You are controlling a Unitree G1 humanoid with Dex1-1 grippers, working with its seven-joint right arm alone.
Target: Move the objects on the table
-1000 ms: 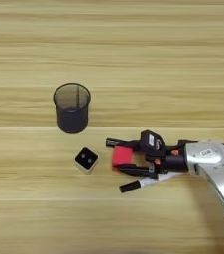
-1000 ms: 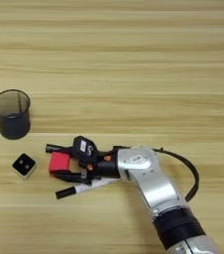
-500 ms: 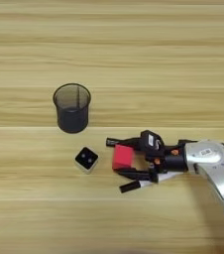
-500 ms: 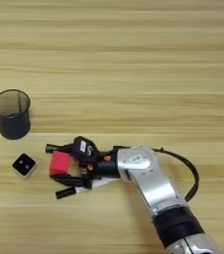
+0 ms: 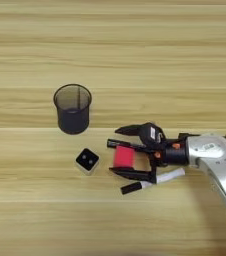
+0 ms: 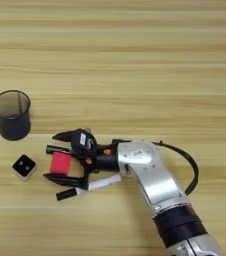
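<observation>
The red cube [image 5: 123,157] is set near the table's [image 5: 30,45] front-right area, bracketed by the right gripper [image 5: 119,151], whose fingers are spread apart either side of it and just opened to release it. It is judged light, soft and slightly compressible, best pinched across opposite flat faces with modest force. The white marker [image 5: 153,180] lies just beside the lower finger, the black marker [image 5: 125,144] along the cube's far edge; no readable labels are seen.

One cup [image 5: 72,108], two markers [image 5: 150,182], two cubes [image 5: 123,157].
</observation>
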